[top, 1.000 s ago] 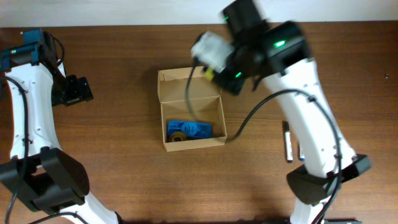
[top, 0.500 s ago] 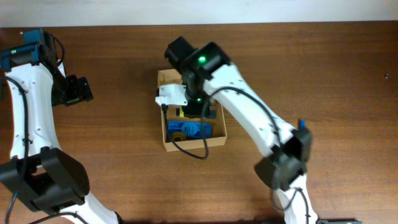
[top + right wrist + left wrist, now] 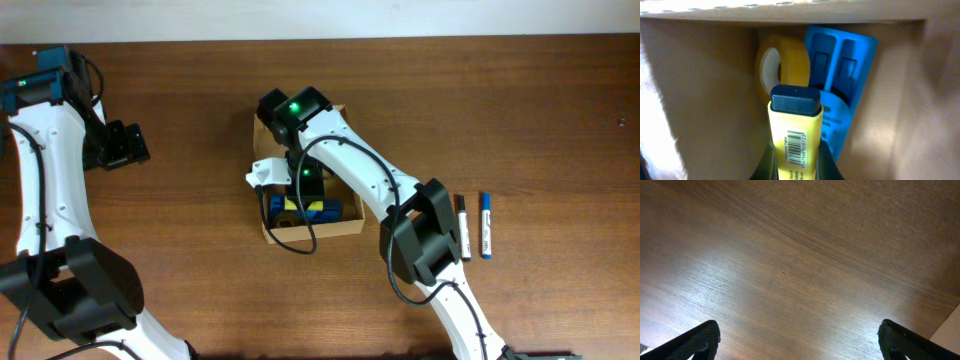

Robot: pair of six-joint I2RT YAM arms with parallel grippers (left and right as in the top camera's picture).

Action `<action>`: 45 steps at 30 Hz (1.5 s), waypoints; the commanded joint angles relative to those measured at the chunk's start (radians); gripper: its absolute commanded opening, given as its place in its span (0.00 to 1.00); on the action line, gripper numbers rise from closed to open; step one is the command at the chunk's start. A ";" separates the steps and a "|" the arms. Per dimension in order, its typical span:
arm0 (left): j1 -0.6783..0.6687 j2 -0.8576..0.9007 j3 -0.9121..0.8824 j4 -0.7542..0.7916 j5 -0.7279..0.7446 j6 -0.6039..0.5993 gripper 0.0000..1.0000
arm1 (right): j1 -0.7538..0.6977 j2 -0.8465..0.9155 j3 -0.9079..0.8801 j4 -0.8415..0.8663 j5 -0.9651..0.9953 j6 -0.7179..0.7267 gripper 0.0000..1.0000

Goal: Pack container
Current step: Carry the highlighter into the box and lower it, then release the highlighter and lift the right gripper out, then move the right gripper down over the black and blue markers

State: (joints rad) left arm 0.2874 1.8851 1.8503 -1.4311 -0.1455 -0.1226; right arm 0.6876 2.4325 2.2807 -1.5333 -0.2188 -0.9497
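Note:
The tan cardboard container (image 3: 340, 229) stands open at the table's middle, its flap lid folded back on the far side. My right gripper (image 3: 305, 185) is down inside it, shut on a yellow highlighter (image 3: 794, 125) with a dark cap. In the right wrist view the gripper (image 3: 795, 157) holds the highlighter over the box floor (image 3: 710, 90), its cap close to a yellow tape roll (image 3: 777, 67) and a blue flat case (image 3: 847, 70). The case also shows in the overhead view (image 3: 328, 210). My left gripper (image 3: 120, 145) is open and empty over bare wood at the far left (image 3: 800, 342).
Two markers lie on the table to the right of the box, one black-capped (image 3: 463, 228) and one blue (image 3: 485, 225). A cable from the right arm hangs over the box's front wall. The table's far edge runs along the top of the overhead view.
My right arm has swung from above the box's far right corner down into the box, carrying the highlighter. The left arm has not moved.

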 commanded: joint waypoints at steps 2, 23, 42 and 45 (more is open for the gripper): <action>0.002 -0.013 -0.004 0.000 0.002 0.016 1.00 | 0.027 0.011 -0.013 0.000 -0.044 -0.015 0.04; 0.002 -0.013 -0.004 0.000 0.002 0.016 1.00 | 0.044 0.000 0.023 0.037 0.068 0.188 0.38; 0.002 -0.013 -0.004 0.000 0.002 0.016 1.00 | -0.312 -0.615 -0.241 0.191 0.434 0.618 0.39; 0.002 -0.013 -0.004 0.000 0.002 0.016 1.00 | -0.501 -0.723 -0.422 0.233 0.432 0.686 0.38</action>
State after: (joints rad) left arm 0.2874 1.8851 1.8500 -1.4311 -0.1459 -0.1226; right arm 0.3111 1.7611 1.9957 -1.3064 0.1841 -0.3679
